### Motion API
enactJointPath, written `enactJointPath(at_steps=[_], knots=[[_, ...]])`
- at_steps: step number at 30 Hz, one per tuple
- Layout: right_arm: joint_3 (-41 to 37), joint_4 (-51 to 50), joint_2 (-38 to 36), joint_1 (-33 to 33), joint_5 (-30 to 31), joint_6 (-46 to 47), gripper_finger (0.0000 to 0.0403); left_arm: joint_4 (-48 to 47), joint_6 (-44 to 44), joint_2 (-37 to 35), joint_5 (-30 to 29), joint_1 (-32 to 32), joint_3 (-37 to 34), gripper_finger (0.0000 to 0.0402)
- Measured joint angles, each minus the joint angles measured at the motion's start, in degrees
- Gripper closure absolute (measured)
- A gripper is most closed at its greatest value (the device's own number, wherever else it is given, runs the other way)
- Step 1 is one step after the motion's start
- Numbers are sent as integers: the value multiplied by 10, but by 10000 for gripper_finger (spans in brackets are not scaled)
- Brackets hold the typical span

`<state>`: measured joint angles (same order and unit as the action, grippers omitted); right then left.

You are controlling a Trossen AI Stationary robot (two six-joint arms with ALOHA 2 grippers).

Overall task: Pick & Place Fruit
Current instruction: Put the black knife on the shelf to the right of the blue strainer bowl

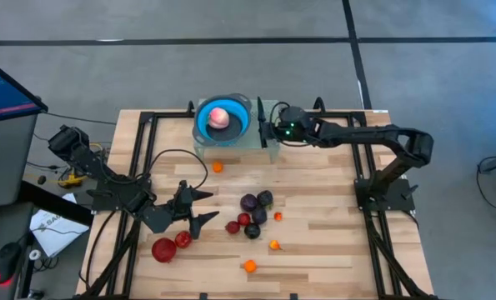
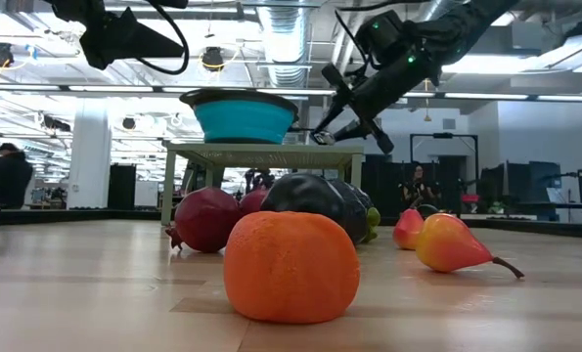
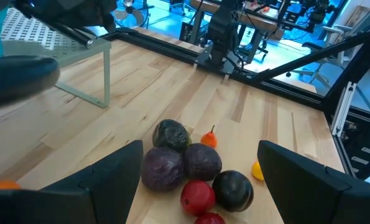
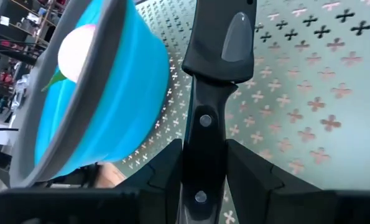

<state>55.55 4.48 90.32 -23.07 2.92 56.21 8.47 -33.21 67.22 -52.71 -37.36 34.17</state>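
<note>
— Where's the fruit (image 1: 254,218) right now?

— Mostly loose in a cluster mid-table (image 1: 331,250): dark purple ones, small red ones, tiny orange ones, and two red apples (image 1: 171,246) nearer the left arm. One pale pink fruit (image 1: 218,117) already sits in the blue bowl (image 1: 202,125) on the little raised perforated stand (image 1: 268,146).

— And the arms?

— The left claw (image 1: 196,208) hangs over the table just beside the cluster, fingers spread wide, holding nothing. The right claw (image 1: 267,129) is up by the bowl, pinched onto the black-handled knife (image 4: 203,124) held above the stand.

— So what would make the pick go well?

— I'd say the left one should settle on a single fruit at the cluster's near edge and straddle it squarely before closing. They're round and touching one another, so a glancing finger could send them rolling. Lifting straight up looks safest.
</note>
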Motion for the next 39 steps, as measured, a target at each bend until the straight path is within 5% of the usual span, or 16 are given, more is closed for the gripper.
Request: enactJointPath(at_steps=[31,39], knots=[[0,6,0,0,21,4,299,11,-1,0,0,0,0,92],[0,7,0,0,21,-5,222,15,-1,0,0,0,0,92]])
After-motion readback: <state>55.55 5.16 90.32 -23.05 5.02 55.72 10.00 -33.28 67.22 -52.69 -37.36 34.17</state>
